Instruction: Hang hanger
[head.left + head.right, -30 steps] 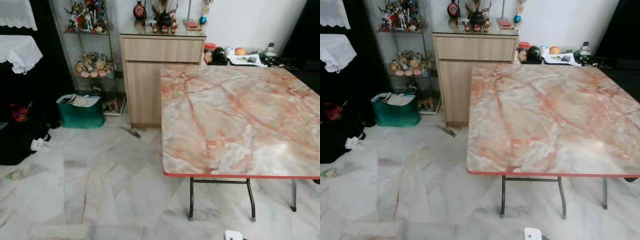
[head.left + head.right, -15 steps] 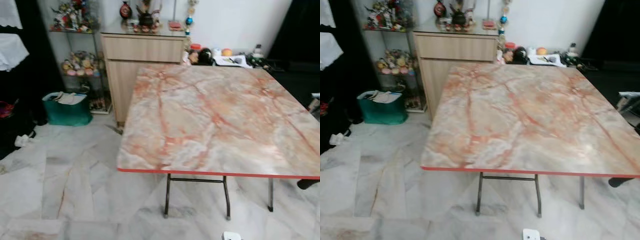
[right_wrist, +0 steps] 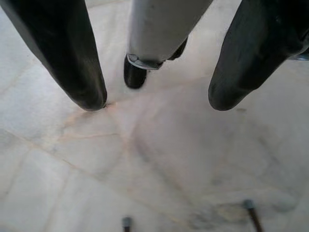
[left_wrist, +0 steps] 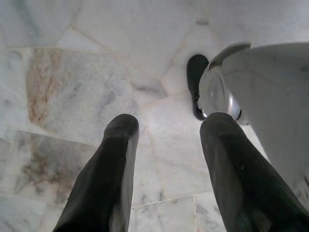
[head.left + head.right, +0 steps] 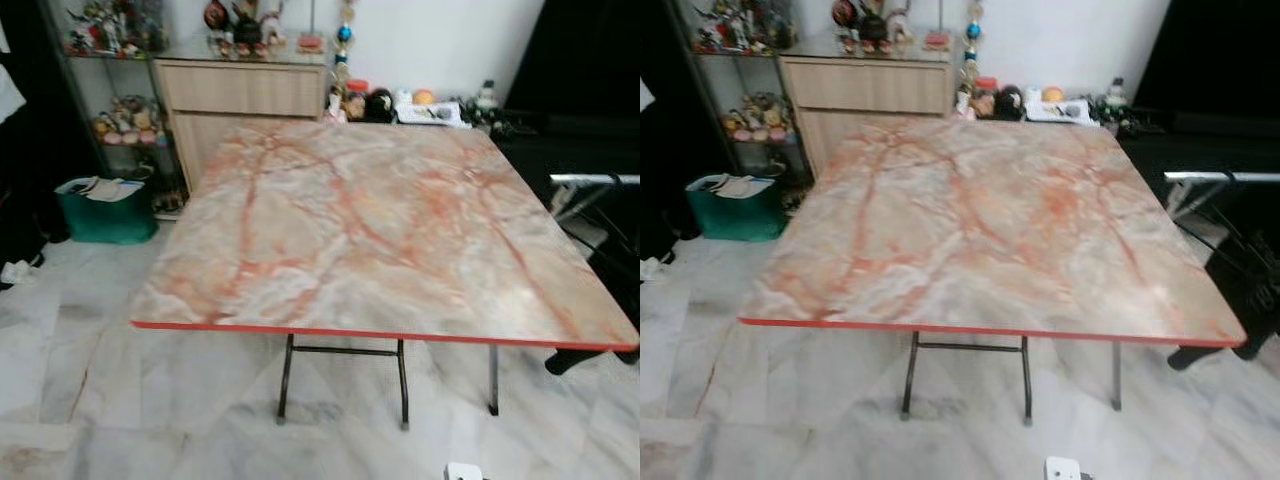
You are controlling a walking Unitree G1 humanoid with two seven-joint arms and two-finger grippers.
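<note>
Both my grippers, left gripper (image 4: 164, 140) and right gripper (image 3: 157, 99), wide, empty, hanging over floor (image 4: 72, 87). No hanger found (still searching); scan rack (image 5: 590, 180) at right edge past table (image 5: 380, 230).

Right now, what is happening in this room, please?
Nothing is being handled at this moment. The robot faces a folding table with a marble-pattern top. Both arms hang down: the left gripper and the right gripper are open and empty, pointing at the pale floor tiles. No hanger can be seen. A wooden cabinet and a green bin stand behind the table, and a metal rack is at its right side.
</note>
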